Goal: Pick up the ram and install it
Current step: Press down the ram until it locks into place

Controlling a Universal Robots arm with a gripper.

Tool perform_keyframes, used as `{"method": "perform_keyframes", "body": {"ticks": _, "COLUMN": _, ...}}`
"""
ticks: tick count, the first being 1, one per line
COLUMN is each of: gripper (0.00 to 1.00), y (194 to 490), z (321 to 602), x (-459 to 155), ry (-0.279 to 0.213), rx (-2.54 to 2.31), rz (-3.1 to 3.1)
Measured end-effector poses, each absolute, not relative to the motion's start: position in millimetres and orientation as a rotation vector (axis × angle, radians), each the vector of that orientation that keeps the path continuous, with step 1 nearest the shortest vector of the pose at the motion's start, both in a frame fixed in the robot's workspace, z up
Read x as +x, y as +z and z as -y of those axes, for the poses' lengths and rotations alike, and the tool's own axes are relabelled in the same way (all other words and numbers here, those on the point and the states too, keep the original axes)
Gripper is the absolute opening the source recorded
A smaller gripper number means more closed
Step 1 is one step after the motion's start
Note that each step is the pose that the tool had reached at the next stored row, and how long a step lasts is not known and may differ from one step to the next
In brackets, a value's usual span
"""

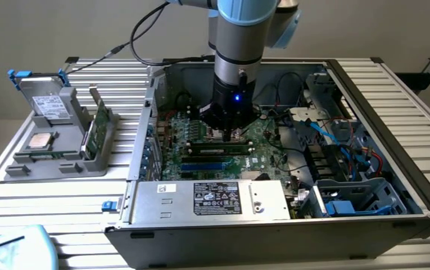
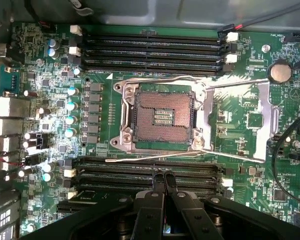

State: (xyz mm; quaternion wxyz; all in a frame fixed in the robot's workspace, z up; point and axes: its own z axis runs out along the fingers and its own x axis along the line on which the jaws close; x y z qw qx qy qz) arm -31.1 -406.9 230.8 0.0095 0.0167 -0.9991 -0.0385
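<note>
A computer case (image 1: 394, 101) is seen across the centre and right of the exterior view, with its motherboard (image 2: 240, 125) exposed. The ram (image 1: 217, 149) is seated in a slot mid-frame, just below the gripper (image 1: 226, 133), whose fingers (image 2: 157, 182) are clenched together, empty.

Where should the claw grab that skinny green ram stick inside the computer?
Probably by its long top edge, near the middle, coming straight down from above. The ram stands on edge among the black slots, so only that top edge seems free.
</note>
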Motion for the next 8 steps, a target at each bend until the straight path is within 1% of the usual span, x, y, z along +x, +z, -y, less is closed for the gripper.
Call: {"method": "perform_keyframes", "body": {"ticks": 8, "gripper": 0.11, "y": 232, "z": 422, "x": -33, "ry": -0.120, "rx": 0.052, "rz": 3.120}}
